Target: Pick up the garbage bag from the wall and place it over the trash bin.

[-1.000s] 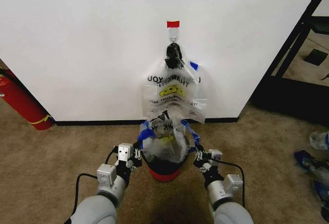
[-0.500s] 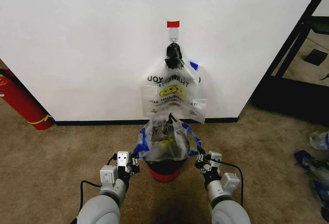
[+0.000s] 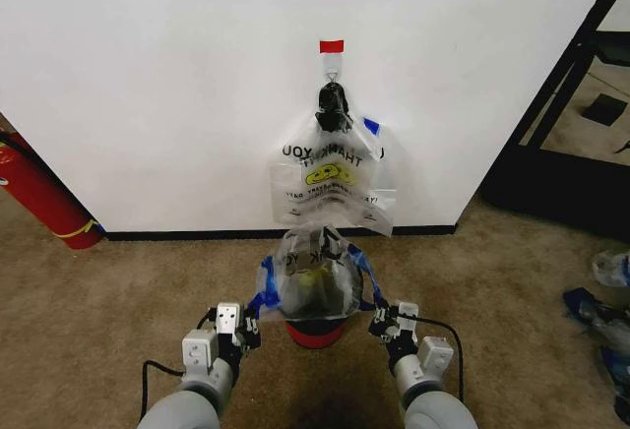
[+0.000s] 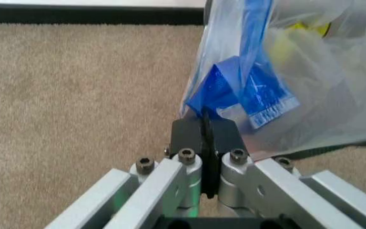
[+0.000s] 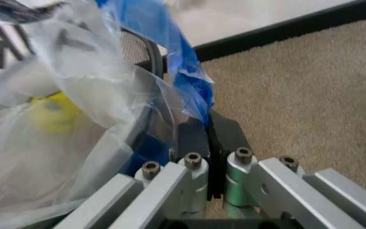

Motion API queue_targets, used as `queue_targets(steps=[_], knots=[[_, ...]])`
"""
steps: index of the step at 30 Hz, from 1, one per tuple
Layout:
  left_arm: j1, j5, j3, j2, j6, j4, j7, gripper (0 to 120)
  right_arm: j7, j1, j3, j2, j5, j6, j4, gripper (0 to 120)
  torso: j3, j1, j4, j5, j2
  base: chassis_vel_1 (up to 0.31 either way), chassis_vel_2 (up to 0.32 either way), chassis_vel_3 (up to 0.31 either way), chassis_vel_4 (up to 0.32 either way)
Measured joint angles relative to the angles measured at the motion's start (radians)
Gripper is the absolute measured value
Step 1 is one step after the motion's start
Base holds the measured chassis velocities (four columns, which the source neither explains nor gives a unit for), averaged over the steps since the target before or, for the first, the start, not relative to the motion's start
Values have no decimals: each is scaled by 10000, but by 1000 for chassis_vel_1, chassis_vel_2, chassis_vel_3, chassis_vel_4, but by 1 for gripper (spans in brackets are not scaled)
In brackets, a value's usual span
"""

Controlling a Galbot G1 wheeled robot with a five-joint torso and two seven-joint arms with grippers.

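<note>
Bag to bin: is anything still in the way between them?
Nothing visible. The bag already drapes over the bin. The left tool and right tool, both shut, pinch its blue handles on either side. The bunched bags hang behind, on the wall.

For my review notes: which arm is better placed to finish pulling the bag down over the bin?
Neither alone: left gripper and right gripper each pinch a blue handle of the garbage bag on opposite sides of the trash bin, so both are probably needed.

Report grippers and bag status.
Left gripper, right gripper: each shut on blue handles. Clear plastic garbage bag draped over black mesh trash bin. No obstruction.
</note>
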Motion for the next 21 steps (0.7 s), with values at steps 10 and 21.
queue_targets(steps=[10, 21], knots=[[-44, -336, 89, 118, 277, 250, -74, 0, 159, 539, -41, 138, 411, -264, -545, 0, 1, 1, 0, -1, 0, 0, 0, 0, 0], [357, -325, 20, 393, 401, -208, -70, 0, 179, 290, -54, -98, 454, -591, -130, 0, 1, 1, -1, 1, 0, 0, 0, 0, 0]])
